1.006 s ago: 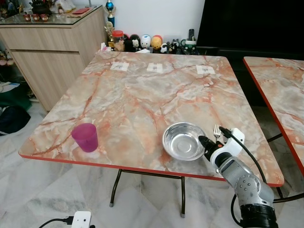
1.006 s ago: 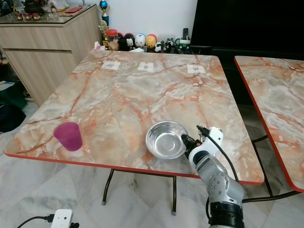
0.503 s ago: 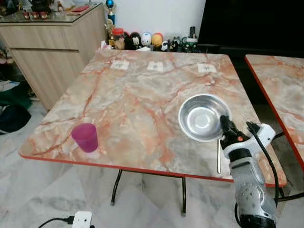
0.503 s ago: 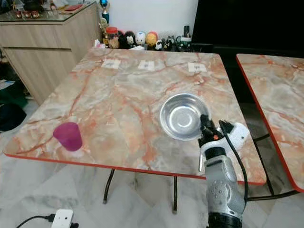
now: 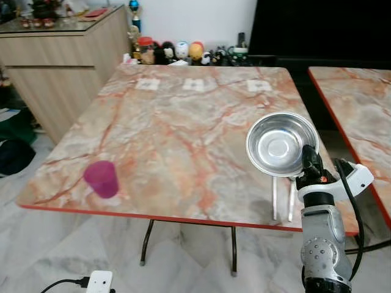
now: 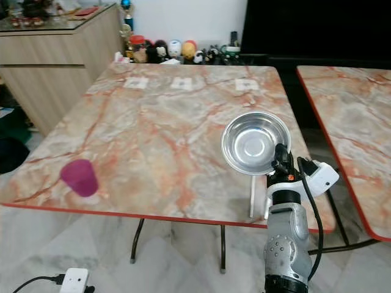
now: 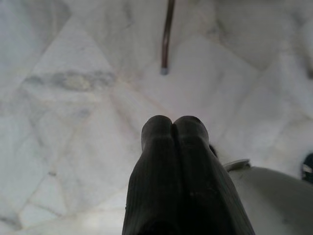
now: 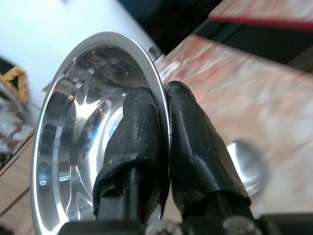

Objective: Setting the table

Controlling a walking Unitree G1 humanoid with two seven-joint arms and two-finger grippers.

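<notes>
- Holding a steel bowl by its rim: right pincer is clamped shut on the edge, one finger inside, one outside. Bowl is tilted up, right of centre in the left eye view, above the desk's near right part.
- Left pincer hangs idle over the floor, fingers pressed together, nothing in them.
- Two utensils lie on the desk below the bowl, lower right; a spoon bowl is visible in the right wrist view.
- Pink cup stands near the front left edge.
- Risk: thin rim pinch, so the bowl could pivot or slip out; lowered here it may land on the utensils and clatter or knock them off the close front edge.
- Desk: glossy marble-pattern top, red edging, likely slick. Marble floor, wooden sideboard upper left, figurines along the far wall, second similar desk at right.
</notes>
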